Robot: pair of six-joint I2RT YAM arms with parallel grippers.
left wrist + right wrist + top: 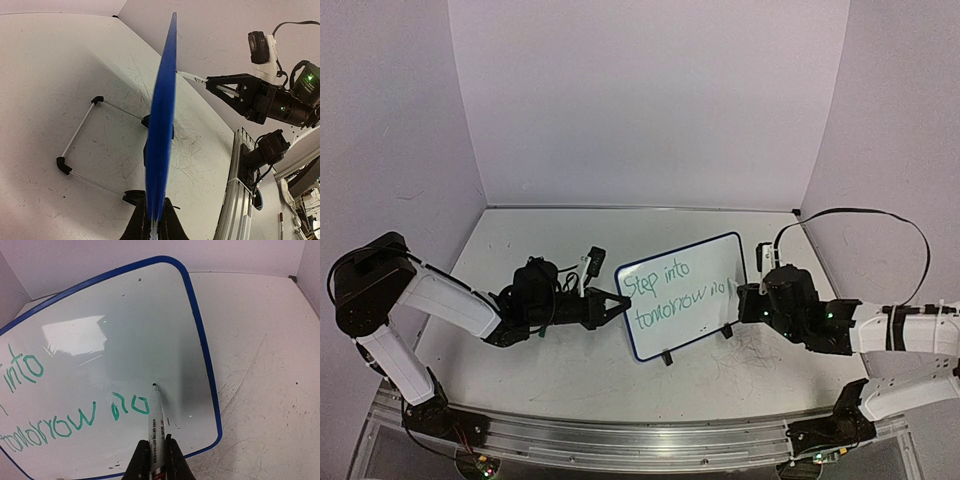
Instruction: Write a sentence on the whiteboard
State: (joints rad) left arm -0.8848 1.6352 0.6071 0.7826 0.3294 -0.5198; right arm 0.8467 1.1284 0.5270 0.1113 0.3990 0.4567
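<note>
The whiteboard (712, 256) stands tilted at the table's middle on its black feet (667, 358). My left gripper (617, 303) is shut on its left edge; in the left wrist view the board (162, 115) is edge-on between that gripper's (154, 221) fingers. The green sentence (675, 292) reads "Step into tomorrow no" in two slanted lines. My right gripper (156, 452) is shut on a white marker (156, 422), whose tip touches the board (125, 325) just right of "no" (131, 406). From above, the right gripper (750, 303) sits at the board's right edge.
A wire frame with black corners (80, 135) lies on the table behind the board. Grey scribble marks (760, 350) cover a patch of the tabletop by the board's right end. An aluminium rail (620, 435) runs along the near edge. Walls enclose the back and sides, and a black cable (860, 213) loops over the right arm.
</note>
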